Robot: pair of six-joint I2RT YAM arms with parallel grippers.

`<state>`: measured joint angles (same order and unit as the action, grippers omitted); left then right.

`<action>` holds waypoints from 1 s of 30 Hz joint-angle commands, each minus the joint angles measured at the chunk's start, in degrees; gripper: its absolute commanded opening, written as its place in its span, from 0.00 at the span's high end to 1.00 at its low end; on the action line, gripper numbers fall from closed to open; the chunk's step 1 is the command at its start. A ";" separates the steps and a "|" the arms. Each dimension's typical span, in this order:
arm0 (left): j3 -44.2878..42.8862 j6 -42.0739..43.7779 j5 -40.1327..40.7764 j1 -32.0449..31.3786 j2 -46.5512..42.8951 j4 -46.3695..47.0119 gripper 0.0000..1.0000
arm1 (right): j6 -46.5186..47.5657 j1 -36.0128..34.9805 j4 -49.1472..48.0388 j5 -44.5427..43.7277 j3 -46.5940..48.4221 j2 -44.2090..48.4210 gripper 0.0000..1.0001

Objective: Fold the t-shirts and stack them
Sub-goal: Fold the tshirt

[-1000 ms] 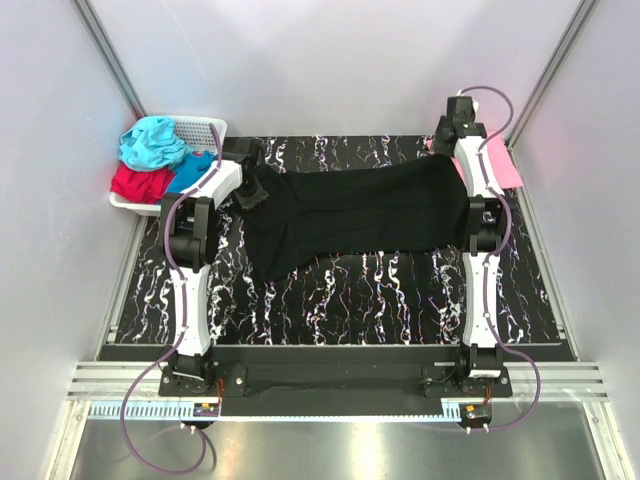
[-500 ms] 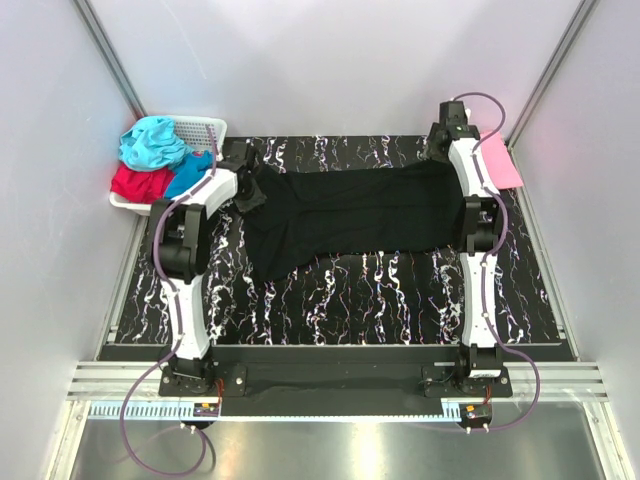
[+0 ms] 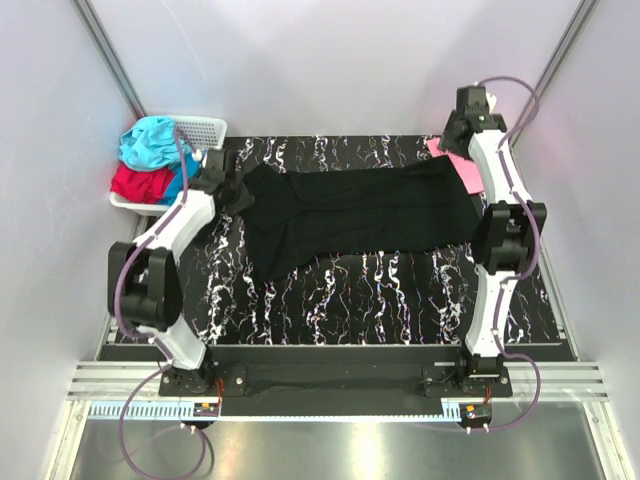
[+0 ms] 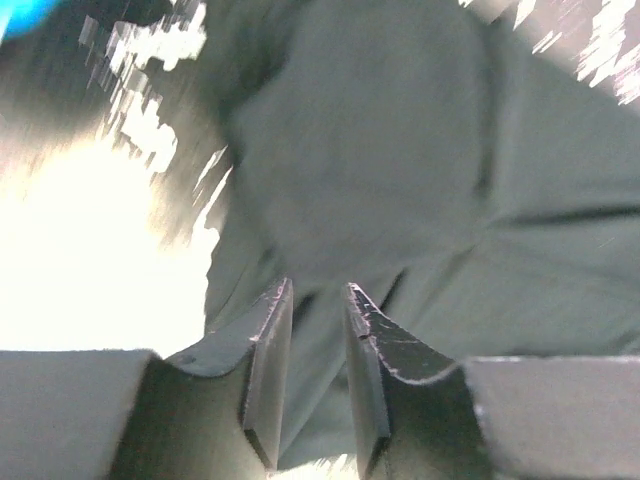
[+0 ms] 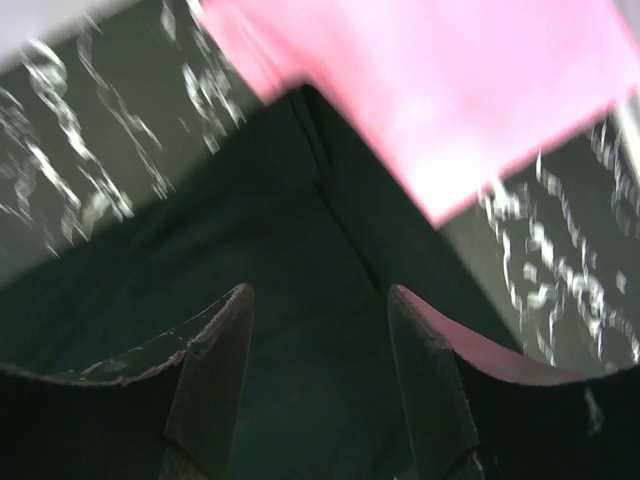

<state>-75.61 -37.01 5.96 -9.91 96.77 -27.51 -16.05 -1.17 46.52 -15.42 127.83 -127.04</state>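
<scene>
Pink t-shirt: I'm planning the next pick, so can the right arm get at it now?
Probably yes: the right gripper hovers open close by the pink t-shirt, which lies mostly uncovered.

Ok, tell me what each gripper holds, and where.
Nothing: the right gripper is open above the black t-shirt; the left gripper is narrowly open, empty.

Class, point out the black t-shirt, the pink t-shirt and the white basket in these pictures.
black t-shirt (image 3: 350,215), top external view, middle of its body.
pink t-shirt (image 5: 440,90), right wrist view, its flat middle.
white basket (image 3: 205,128), top external view, far lattice rim.
</scene>
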 commanded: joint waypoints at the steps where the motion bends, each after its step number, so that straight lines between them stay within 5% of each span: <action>1: 6.69 -1.57 0.63 -0.19 -5.26 -1.67 0.67 | -5.56 -0.33 1.56 0.65 -13.51 6.53 0.38; 10: 21.73 -5.08 -1.47 -1.51 -20.47 -2.90 0.46 | -9.87 -0.76 -6.35 1.71 -42.28 26.22 0.38; 30: 32.72 -11.67 -16.77 -3.09 -19.08 2.98 0.44 | -13.57 -1.20 -8.20 3.47 -57.43 36.08 0.39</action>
<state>-42.70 -47.11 -7.53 -12.34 76.84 -28.77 -28.42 -1.89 40.14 -12.34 70.35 -93.69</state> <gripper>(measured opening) 0.558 0.609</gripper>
